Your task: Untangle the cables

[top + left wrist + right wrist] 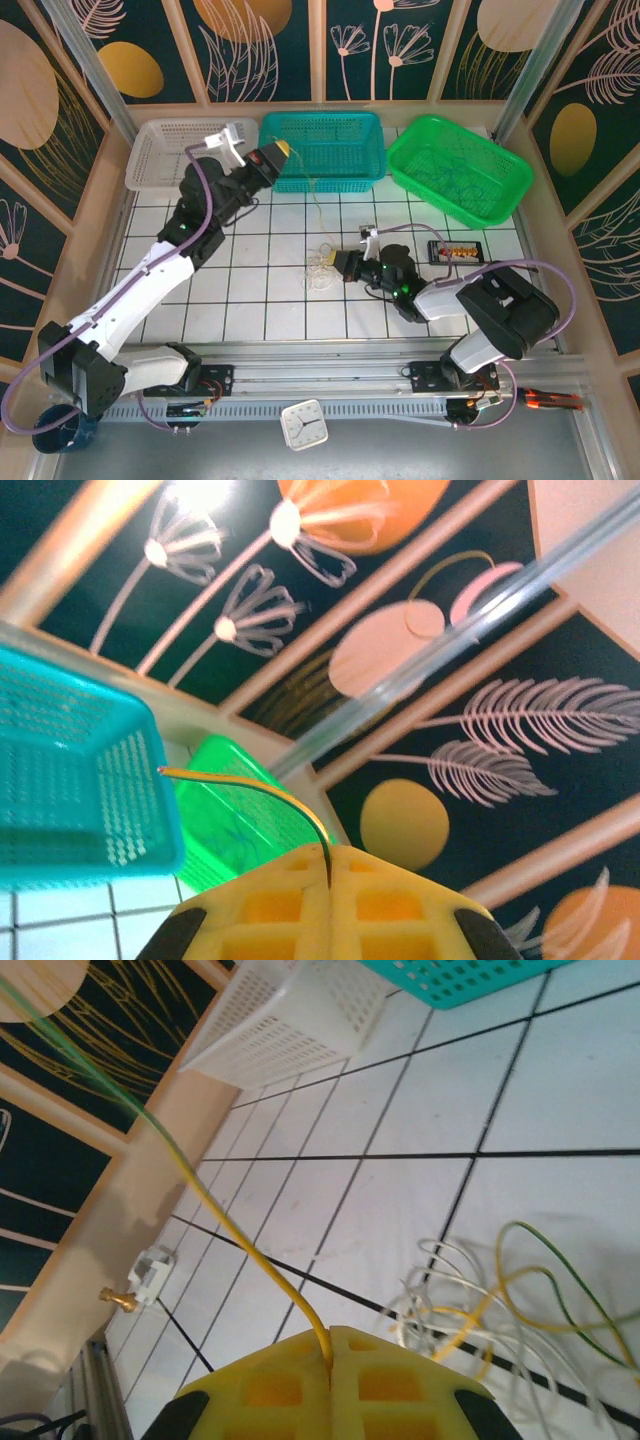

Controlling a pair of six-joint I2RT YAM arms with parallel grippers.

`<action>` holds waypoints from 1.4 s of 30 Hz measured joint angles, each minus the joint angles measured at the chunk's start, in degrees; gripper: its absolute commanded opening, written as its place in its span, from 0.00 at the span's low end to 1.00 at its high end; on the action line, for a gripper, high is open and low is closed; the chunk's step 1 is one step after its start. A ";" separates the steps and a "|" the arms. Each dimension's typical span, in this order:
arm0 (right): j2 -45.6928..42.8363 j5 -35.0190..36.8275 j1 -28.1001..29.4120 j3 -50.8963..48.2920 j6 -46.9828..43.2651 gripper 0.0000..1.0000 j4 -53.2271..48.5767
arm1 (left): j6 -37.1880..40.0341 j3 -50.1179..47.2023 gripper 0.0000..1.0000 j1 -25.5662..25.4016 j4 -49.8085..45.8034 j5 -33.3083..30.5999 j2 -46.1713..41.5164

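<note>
My left gripper (272,155) is raised by the left end of the teal basket (330,178), pads pressed together on a yellow wire (240,780) close to its free end. A strand runs from there down to the cables (322,265), a small loose clump lying mid-table. My right gripper (345,264) sits just beside the clump, pads likewise pinched on a yellow wire (I take it for the same strand, though I can't trace it all the way).

I judge these wires near weightless, thin and springy. They keep their curls, slip through a weak pinch, and drag the whole clump along if pulled. The best hold is a free end or a straight run just outside the loops, never the middle.

The table (250,300) is smooth white tile, so nothing anchors the clump, and a wire lying flat is hard to pick off it. Room is fair in the centre. The white basket (165,150), the teal one and the green basket (410,145) line the far edge, with walls close around.
</note>
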 measured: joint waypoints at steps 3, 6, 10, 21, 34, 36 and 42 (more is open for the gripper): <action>-2.91 1.16 -0.50 -1.31 -0.07 0.00 -0.70 | 2.29 3.45 0.00 3.65 -1.68 -0.02 0.98; -6.99 2.27 -0.76 -1.60 -0.31 0.00 -2.49 | 4.63 6.95 0.00 7.08 -3.13 0.02 2.54; -13.31 3.52 -0.92 -1.57 -1.42 0.00 -6.23 | 7.17 10.62 0.00 11.50 -4.48 0.00 5.38; -26.14 7.56 -1.03 -0.57 -5.35 0.00 -19.50 | 10.29 18.01 0.00 22.32 -6.51 -0.96 16.61; -32.87 10.32 -1.25 0.72 -7.74 0.00 -29.70 | 15.26 27.36 0.00 24.81 -8.81 -4.20 26.16; -33.75 10.36 -1.25 1.20 -7.91 0.00 -30.75 | 16.33 28.26 0.00 24.94 -9.11 -4.92 27.67; -35.26 10.34 -1.25 3.15 -8.37 0.00 -34.03 | 19.93 31.15 0.00 25.83 -9.81 -6.88 33.18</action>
